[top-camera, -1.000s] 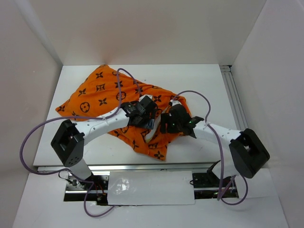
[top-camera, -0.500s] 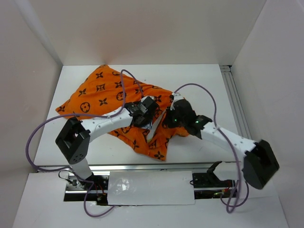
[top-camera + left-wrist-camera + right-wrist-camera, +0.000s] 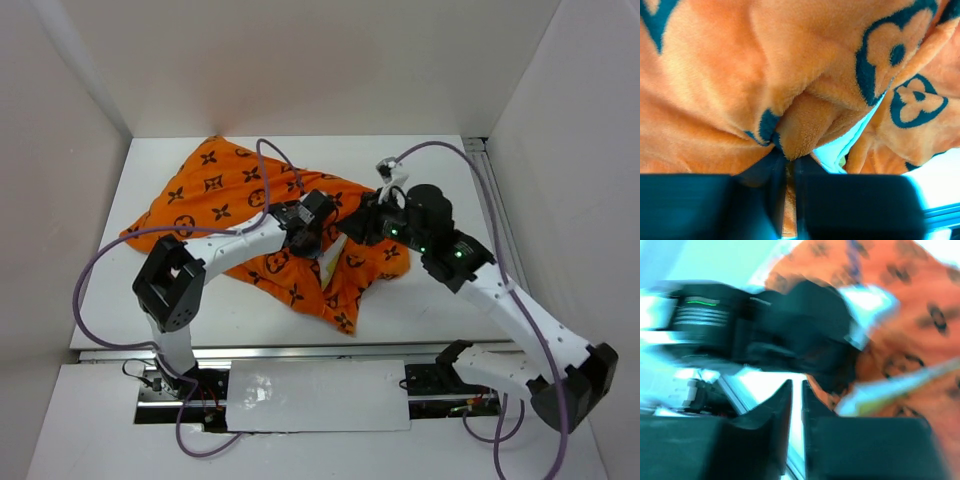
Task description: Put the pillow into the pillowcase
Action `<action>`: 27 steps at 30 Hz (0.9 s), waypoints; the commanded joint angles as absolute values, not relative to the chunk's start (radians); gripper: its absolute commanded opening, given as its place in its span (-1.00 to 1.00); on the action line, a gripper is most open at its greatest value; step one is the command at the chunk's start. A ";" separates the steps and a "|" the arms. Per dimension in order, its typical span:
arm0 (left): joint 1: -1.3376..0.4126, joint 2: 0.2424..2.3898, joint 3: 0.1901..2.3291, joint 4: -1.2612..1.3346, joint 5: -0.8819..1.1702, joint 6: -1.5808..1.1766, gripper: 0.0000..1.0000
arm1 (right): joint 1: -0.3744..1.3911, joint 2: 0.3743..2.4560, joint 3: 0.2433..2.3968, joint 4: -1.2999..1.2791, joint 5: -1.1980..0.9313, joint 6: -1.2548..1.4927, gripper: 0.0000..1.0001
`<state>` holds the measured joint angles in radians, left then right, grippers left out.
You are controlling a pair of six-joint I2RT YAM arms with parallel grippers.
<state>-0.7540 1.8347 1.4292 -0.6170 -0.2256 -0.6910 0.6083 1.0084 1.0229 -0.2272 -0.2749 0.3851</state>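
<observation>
The orange pillowcase [image 3: 215, 195] with dark motifs lies crumpled across the middle of the table. A sliver of the white pillow [image 3: 328, 268] with its yellow seam shows at the case's mouth, and the rest is hidden inside. My left gripper [image 3: 320, 232] is shut on a fold of the pillowcase [image 3: 805, 120]; in the left wrist view the gripper [image 3: 789, 161] pinches orange fabric, with the pillow [image 3: 840, 149] just right of it. My right gripper [image 3: 362, 228] hovers beside the left one. Its jaws [image 3: 796, 386] stand a narrow slit apart with nothing between them. The pillow edge [image 3: 890, 390] lies below them.
White walls close in the table on the left, back and right. A metal rail [image 3: 495, 210] runs along the right side of the table. Purple cables [image 3: 270, 160] loop over both arms and above the fabric. The left arm's black wrist [image 3: 790, 335] takes up the upper left of the right wrist view.
The left jaws have closed on the pillowcase fold. The right arm has lifted up and swung its elbow right. Its jaws shut, then parted slightly. The fabric has shifted a little.
</observation>
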 commanded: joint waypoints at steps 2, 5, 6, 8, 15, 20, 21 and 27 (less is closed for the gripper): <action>-0.736 1.775 1.352 -0.543 -0.230 -0.721 -0.93 | 0.601 1.104 0.967 -0.390 -0.059 0.417 -0.02; -0.736 1.723 1.306 -0.512 -0.219 -0.712 -1.00 | 0.601 1.146 0.904 -0.364 0.012 0.431 0.10; -0.736 1.723 1.296 -0.503 -0.203 -0.712 -1.00 | 0.601 1.179 0.894 -0.336 0.046 0.431 0.32; -0.736 1.709 1.296 -0.489 -0.180 -0.703 -1.00 | 0.601 1.248 0.894 -0.324 0.086 0.416 0.63; -0.736 1.718 1.305 -0.480 -0.161 -0.703 -1.00 | 0.612 1.426 0.873 -0.190 0.058 0.399 0.67; -0.736 1.729 1.316 -0.480 -0.161 -0.703 -1.00 | 0.647 1.549 0.911 -0.169 0.146 0.355 0.69; -0.736 1.729 1.316 -0.480 -0.161 -0.703 -1.00 | 0.647 1.560 0.911 -0.158 0.146 0.354 0.69; -0.736 1.738 1.325 -0.480 -0.150 -0.703 -1.00 | 0.699 1.626 0.911 -0.118 0.216 0.366 0.22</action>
<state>-0.7399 1.7290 1.3067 -0.5129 -0.1738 -0.7094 0.6662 1.6142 0.8772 -0.1871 0.1436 0.3664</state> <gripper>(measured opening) 0.085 0.654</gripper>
